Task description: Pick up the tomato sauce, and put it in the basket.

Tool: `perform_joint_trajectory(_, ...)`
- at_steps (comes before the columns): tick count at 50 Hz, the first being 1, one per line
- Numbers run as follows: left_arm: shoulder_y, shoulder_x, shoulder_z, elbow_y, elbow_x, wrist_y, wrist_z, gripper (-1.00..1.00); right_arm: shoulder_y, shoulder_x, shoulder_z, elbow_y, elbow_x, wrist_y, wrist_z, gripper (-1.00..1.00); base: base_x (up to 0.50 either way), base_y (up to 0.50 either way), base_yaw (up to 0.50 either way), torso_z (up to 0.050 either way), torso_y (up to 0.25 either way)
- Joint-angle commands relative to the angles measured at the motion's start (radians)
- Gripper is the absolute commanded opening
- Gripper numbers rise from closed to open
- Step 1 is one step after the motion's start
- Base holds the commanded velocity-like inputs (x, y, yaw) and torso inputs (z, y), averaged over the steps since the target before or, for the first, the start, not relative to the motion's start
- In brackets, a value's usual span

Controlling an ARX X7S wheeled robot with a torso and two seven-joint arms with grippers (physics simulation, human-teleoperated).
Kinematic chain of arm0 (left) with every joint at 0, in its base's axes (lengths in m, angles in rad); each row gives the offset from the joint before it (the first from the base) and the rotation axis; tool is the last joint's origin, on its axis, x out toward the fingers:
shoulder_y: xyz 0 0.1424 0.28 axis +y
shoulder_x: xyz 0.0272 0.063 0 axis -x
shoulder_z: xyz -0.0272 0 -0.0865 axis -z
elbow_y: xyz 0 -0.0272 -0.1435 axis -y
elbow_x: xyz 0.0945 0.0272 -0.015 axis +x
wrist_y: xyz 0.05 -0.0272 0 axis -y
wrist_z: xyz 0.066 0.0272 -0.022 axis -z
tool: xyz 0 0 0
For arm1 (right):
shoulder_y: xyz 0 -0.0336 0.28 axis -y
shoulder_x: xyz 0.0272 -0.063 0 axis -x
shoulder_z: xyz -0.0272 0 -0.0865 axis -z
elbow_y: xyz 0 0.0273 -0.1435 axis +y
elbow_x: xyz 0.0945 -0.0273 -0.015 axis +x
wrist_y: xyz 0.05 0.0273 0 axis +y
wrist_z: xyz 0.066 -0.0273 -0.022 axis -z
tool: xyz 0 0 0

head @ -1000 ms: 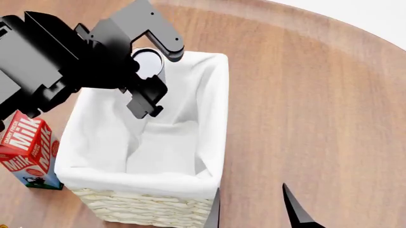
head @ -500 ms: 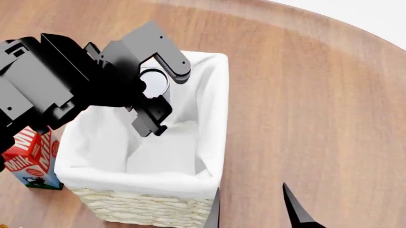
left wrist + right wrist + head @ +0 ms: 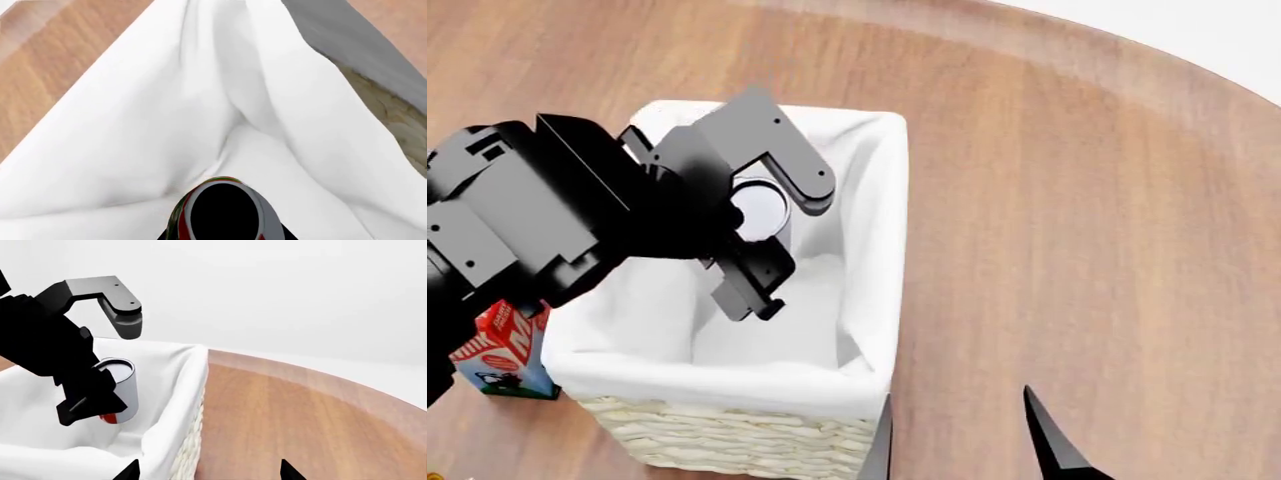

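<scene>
Cream wicker basket (image 3: 727, 435) with white cloth lining (image 3: 827, 290) stands on the round wooden table (image 3: 1068, 200), and the left gripper (image 3: 777, 235) reaches into it from above. Its jaws look clamped on the tomato sauce can (image 3: 757, 210), one at each side, the silver-white top facing up and the can down between the lining's walls. The right wrist view shows the can (image 3: 120, 390) upright in that grip, red label low on its side. A red milk carton (image 3: 501, 350) stands just beside the basket. Only the right gripper's (image 3: 954, 440) dark fingertips show, spread apart and holding nothing.
</scene>
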Motion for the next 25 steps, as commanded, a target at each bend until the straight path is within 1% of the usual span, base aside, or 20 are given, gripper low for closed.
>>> perform_joint_trajectory(1,0.022,0.025,-0.038,-0.001,-0.012,0.035,0.027,-1.0,-0.002,-0.018,0.021,-0.006,-0.027,-0.005,-0.026,1.0,0.0,0.0,0.0,0.0,0.0)
perform_joint_trajectory(25,0.047,0.025,-0.04,-0.007,-0.014,0.052,0.015,-1.0,0.003,-0.015,0.015,-0.003,-0.024,-0.004,-0.023,1.0,0.0,0.0,0.0,0.001,0.0)
